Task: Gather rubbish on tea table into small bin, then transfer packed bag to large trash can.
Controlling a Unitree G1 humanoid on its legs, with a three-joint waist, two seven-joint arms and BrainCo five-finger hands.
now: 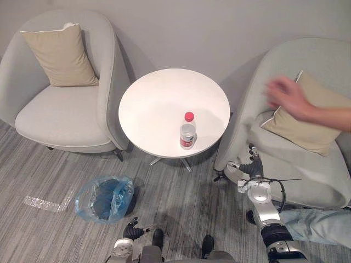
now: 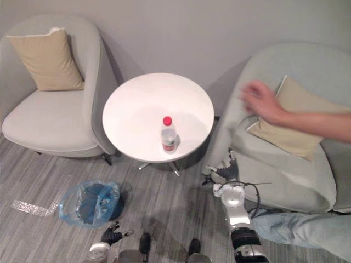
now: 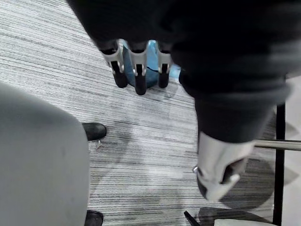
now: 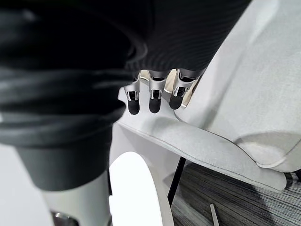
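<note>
On white tea table (image 1: 159, 104): red-capped bottle (image 1: 187, 131). Beside table, on grey carpet (image 1: 181, 211): blue-bagged bin (image 1: 105, 198). Left hand (image 1: 133, 230), right hand (image 1: 251, 166): fingers slack, empty.

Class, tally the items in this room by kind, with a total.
Light grey upholstered armchairs: 2
Beige square cushions: 2
Round white table: 1
Clear plastic bottle with red cap: 1
Small bin lined with blue bag: 1
Clear tape marking on floor: 1
Total: 8
</note>
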